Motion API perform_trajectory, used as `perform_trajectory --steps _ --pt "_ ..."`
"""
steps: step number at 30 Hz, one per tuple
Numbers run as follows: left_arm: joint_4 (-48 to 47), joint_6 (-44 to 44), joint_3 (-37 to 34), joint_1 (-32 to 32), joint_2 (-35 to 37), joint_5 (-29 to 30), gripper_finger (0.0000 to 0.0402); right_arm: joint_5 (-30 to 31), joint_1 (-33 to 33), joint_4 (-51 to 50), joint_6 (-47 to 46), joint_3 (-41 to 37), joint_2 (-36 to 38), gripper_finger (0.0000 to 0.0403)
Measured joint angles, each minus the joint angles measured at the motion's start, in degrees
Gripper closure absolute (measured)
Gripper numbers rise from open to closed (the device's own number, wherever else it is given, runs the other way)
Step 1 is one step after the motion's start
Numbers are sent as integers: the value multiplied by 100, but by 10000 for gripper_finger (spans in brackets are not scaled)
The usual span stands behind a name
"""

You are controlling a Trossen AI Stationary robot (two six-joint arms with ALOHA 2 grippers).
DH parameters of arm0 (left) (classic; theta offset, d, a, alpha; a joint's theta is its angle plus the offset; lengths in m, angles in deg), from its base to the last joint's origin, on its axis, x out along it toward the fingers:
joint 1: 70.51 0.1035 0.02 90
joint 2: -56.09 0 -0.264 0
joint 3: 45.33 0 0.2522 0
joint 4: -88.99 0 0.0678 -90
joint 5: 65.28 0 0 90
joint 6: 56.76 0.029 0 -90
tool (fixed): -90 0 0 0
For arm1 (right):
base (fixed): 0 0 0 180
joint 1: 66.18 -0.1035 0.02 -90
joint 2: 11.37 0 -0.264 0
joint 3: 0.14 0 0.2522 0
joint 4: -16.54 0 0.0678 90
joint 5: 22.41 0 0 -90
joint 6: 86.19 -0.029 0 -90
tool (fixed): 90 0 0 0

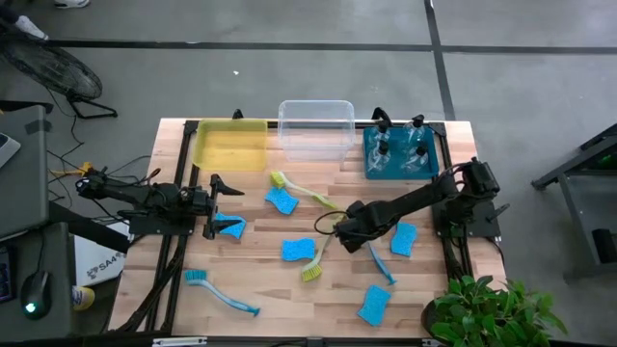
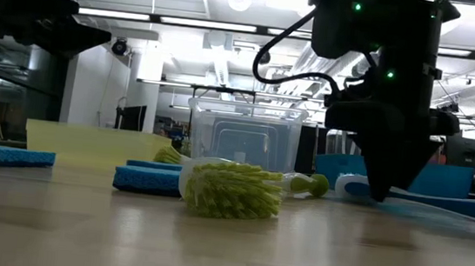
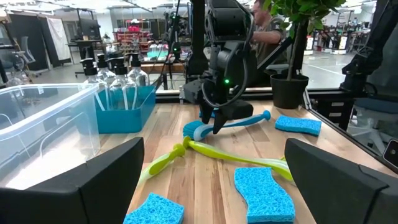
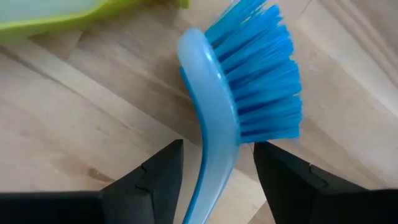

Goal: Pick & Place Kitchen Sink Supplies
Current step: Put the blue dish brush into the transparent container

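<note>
- Bins stand in a row along the table's (image 1: 289, 280) far edge, and the clear bin (image 1: 316, 127) in the middle serves as the landmark here.
- The clear bin has frosted see-through walls and I can see nothing inside it.
- Left of the clear bin sits the yellow bin (image 1: 230, 145); its contents cannot be made out.
- Right of the clear bin sits the teal bin (image 1: 400, 151), holding several clear spray bottles (image 1: 416, 145) with black nozzles, standing upright.
- Nearer than the clear bin and slightly right of it, the right gripper (image 4: 214, 168) is down at the tabletop, its fingers (image 4: 152, 180) apart and straddling the neck of a blue dish brush (image 4: 242, 93); whether they touch the handle I cannot tell.
- That brush lies on the wood, with a pale translucent blue handle and bright blue bristles fanned to one side.
- A yellow-green dish brush (image 1: 314, 260) lies just beside it, and another (image 1: 301, 188) lies closer to the clear bin.
- Bright-blue sponges (image 1: 298, 250) lie scattered in front of the clear bin, and a second blue brush (image 1: 220, 292) lies far forward and left of it.
- The left gripper (image 1: 214, 205) waits forward and left of the clear bin, jaws spread wide and empty, with a sponge (image 1: 231, 228) just beside it.
</note>
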Motion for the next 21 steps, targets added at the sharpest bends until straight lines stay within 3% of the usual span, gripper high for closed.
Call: perform_trajectory --steps 9,21 --pt "0 -1 0 0 0 0 20 -35 0 1 54 -4 0 259" --pt "1 -1 -1 0 -2 1 20 -194 -6 729 93 -442 62 309"
